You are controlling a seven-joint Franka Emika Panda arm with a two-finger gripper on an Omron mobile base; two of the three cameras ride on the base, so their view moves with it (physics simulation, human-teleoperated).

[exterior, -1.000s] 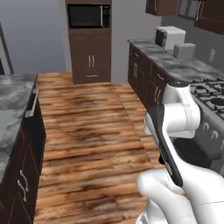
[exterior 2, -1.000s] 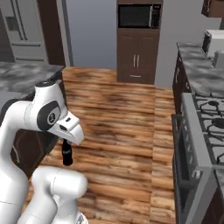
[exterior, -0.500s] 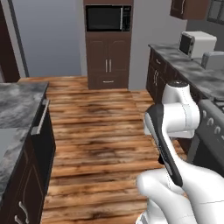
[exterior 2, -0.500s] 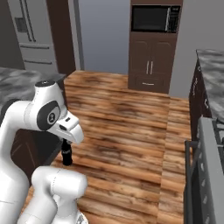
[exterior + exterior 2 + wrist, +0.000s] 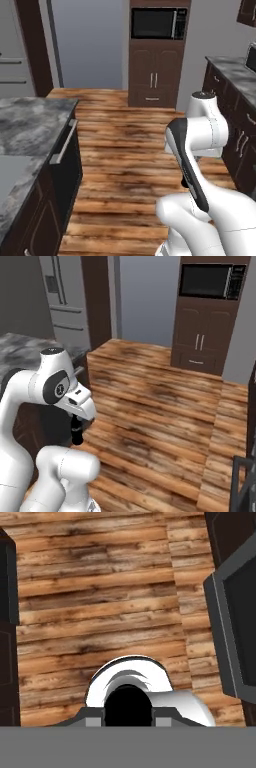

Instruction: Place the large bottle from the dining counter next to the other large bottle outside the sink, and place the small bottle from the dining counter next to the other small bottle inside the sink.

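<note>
Since the fingers (image 5: 75, 419) sit narrow and clamped on the neck of a slim dark bottle (image 5: 76, 435) hanging upright under the white hand, close above the robot's own base, the step in hand reads as carrying it to the sink area. Label and size are too small to tell, so which task bottle it is stays unclear. From the hand view the bottle's dark round top (image 5: 127, 706) sits between the fingers over the robot's white base, so the grip looks centred. Best to keep the hand level, hold the grip and avoid any swing while the base drives. Just left is the grey-and-white marbled stone worktop (image 5: 25, 125) on dark cabinetry; give its corner room. Farther off stand the dark-brown cabinet column (image 5: 155, 75) with a black built-in microwave (image 5: 158, 23) and a grey fridge (image 5: 65, 301).
</note>
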